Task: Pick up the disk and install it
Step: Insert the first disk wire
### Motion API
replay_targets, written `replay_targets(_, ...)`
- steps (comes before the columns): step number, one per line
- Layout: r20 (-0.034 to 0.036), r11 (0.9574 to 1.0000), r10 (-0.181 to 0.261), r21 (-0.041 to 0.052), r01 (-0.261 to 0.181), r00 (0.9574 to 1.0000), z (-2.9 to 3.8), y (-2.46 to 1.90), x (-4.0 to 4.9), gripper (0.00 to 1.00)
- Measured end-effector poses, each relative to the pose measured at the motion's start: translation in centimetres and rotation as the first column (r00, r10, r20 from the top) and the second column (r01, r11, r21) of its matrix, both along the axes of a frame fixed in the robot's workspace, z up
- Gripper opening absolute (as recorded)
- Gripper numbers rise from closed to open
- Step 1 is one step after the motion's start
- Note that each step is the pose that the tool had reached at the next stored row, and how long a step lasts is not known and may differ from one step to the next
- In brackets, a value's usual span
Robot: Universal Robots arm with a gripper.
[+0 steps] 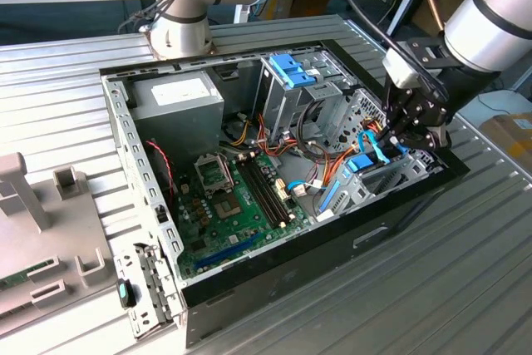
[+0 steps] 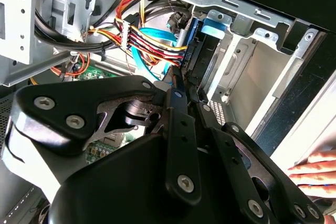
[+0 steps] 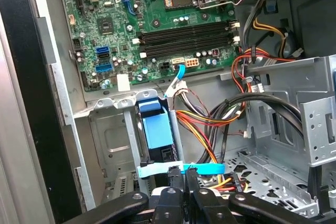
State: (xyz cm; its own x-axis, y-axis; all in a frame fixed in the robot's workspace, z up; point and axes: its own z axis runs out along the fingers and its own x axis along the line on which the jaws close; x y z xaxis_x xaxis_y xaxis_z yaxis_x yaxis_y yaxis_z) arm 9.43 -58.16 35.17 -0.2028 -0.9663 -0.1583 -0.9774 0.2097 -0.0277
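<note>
Claw (image 1: pixel 405 133) reaches down into the open computer case (image 1: pixel 125 122) at the exterior view's right, its fingers (image 3: pixel 181 182) pressed close together at the disk (image 3: pixel 156 129). Blue-framed, the disk stands on edge in the grey bay (image 3: pixel 113 129) beside the motherboard (image 3: pixel 131 24).

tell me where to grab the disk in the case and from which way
Judging by its pose, grip the disk at the exposed edge nearest the gripper, coming straight down from the open top of the case. It stands on edge in the metal bay, whose walls cover its flat sides, and cables crowd one side.
</note>
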Motion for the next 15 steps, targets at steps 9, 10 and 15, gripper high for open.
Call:
replay_targets(9,0.0,1.0,-0.008,-0.0002,0.008,1.0,-0.15,-0.06,-0.15,0.15)
replay_targets(10,0.0,1.0,-0.008,-0.0002,0.008,1.0,-0.15,-0.06,-0.15,0.15)
replay_targets(15,0.0,1.0,-0.008,-0.0002,0.008,1.0,-0.2,-0.06,-0.15,0.15)
